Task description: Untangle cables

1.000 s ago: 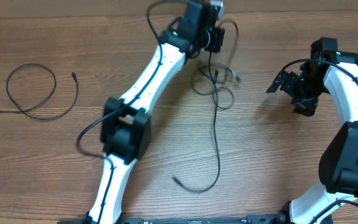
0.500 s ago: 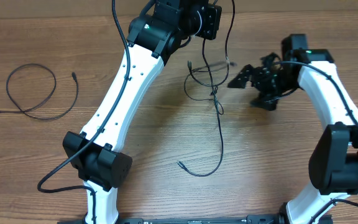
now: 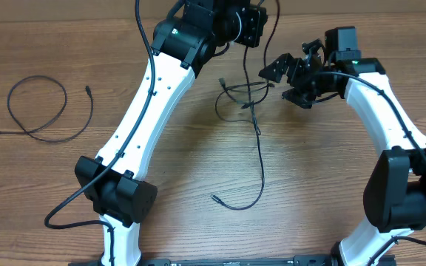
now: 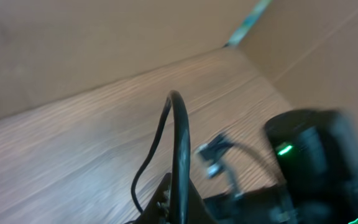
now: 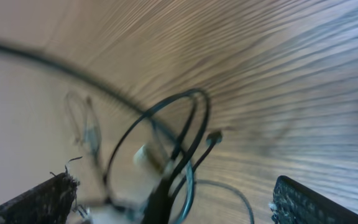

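Far left on the table (image 3: 43, 192) lies 1 loose cable (image 3: 63, 94), an open loop with both plug ends free. It sits well apart from everything else, so I judge that one already sorted.

Next comes my left gripper (image 3: 251, 28), raised at the far edge. In the left wrist view a cord rises from between its fingers, so I read it as clamped on the knotted cables (image 3: 244, 94), holding them up so the loops hang open. A long tail (image 3: 261, 166) runs from the knot toward me and curls on the wood.

Right of the knot, my right gripper (image 3: 287, 80) has its fingers spread wide. The right wrist view is blurred, but it shows the loops just ahead, between the 2 fingertips (image 5: 45, 199). I judge it is lined up there to take 1 strand and pull against the left hold.
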Tool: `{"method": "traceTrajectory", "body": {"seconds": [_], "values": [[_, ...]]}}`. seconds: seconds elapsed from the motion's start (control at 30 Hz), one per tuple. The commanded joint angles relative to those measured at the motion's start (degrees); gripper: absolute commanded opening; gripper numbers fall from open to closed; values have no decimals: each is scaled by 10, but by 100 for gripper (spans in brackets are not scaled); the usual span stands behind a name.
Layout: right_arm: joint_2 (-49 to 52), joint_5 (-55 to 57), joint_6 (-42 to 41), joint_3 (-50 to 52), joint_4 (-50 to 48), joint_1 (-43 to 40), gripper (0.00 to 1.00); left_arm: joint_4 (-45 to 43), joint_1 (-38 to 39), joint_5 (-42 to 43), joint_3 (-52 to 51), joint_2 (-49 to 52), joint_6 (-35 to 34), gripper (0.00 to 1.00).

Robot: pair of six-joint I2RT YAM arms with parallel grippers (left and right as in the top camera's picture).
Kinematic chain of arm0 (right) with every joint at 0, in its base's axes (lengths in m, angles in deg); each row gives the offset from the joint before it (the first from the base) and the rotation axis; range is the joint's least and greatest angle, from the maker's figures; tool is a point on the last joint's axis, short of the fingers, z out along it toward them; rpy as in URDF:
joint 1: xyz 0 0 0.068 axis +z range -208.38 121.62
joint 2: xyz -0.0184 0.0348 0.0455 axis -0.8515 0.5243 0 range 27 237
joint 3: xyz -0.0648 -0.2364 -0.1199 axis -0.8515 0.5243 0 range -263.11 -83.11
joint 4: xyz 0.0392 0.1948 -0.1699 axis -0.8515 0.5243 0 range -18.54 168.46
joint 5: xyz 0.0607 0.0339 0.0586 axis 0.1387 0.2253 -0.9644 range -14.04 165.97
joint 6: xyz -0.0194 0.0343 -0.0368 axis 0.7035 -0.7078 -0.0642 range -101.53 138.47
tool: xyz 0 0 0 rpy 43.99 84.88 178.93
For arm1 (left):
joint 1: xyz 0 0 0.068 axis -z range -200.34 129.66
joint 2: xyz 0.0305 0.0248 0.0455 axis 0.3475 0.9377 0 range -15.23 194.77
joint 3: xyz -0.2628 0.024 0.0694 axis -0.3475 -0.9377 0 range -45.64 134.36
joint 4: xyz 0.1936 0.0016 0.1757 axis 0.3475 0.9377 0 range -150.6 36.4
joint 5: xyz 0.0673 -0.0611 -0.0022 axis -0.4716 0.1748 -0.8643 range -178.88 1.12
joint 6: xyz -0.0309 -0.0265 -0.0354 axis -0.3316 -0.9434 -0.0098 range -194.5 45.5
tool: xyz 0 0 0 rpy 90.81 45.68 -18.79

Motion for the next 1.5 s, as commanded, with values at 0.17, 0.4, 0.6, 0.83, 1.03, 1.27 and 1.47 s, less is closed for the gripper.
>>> {"method": "traceTrajectory", "body": {"seconds": [0.17,0.4,0.6,0.83,1.03,1.27,1.47], "values": [[10,288,-129,-5,47,81,100,-23,-20,47,8,-95,-25,4],[11,395,-129,-5,161,58,100,-10,-107,48,8,-151,-42,4],[11,501,-129,-5,257,4,100,-10,-192,75,8,-158,-100,4],[11,525,-131,-5,296,-104,100,39,-225,87,8,-158,-73,5],[11,488,-100,-5,306,-207,100,81,-225,28,8,-158,-30,4],[11,420,-81,-5,303,-256,100,89,-225,-89,8,-158,60,4],[11,425,-55,-5,302,-255,100,77,-229,-262,8,-158,63,4]]}}
